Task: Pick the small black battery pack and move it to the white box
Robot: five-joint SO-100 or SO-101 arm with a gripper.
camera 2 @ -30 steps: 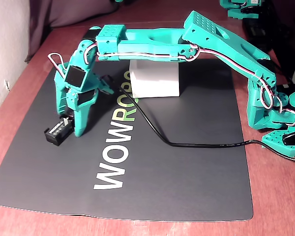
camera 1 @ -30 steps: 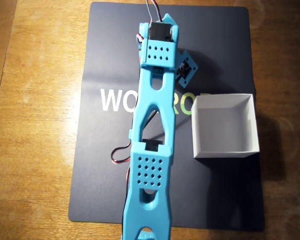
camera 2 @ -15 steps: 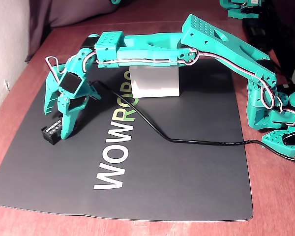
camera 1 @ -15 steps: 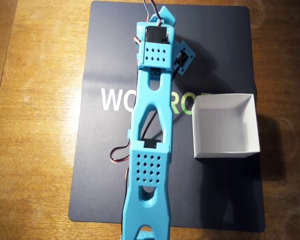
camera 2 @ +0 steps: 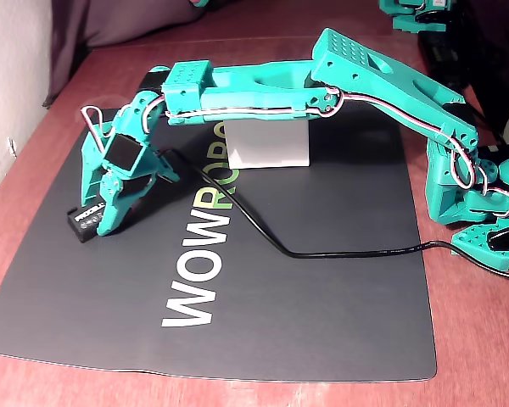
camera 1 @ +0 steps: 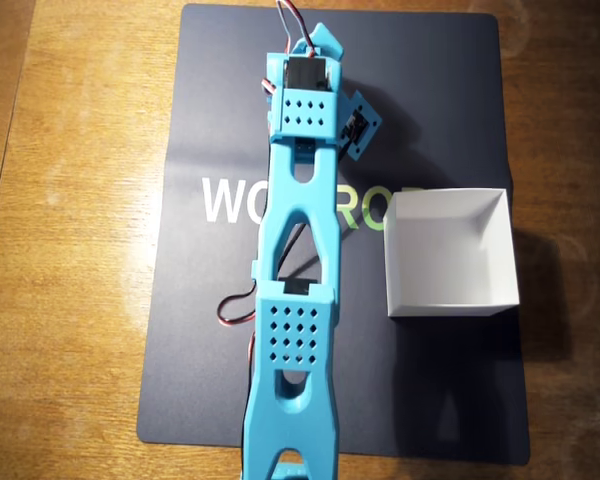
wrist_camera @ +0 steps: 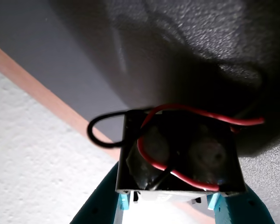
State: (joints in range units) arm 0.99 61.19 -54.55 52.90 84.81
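The small black battery pack (camera 2: 84, 221) sits tilted at the left part of the dark mat, its white lettering facing the fixed view. My teal gripper (camera 2: 99, 217) reaches down onto it. In the wrist view the battery pack (wrist_camera: 177, 158), with red and black wires looping over it, fills the gap between the two fingertips of my gripper (wrist_camera: 169, 201), which is shut on its sides. The white box (camera 2: 267, 144) stands open behind the arm, well apart from the battery pack. In the overhead view the box (camera 1: 445, 302) lies right of the arm (camera 1: 295, 330), which hides the battery pack.
A dark mat (camera 2: 322, 322) with "WOWROBO" lettering covers the wooden table (camera 1: 70, 250). A black cable (camera 2: 322, 252) runs across the mat from the right towards the gripper. The arm's base (camera 2: 479, 203) stands at the right edge. A white wall borders the mat on the left.
My gripper has moved further left and down over the battery pack and its fingers have come together on it. The pack has shifted and tipped so its lettering shows.
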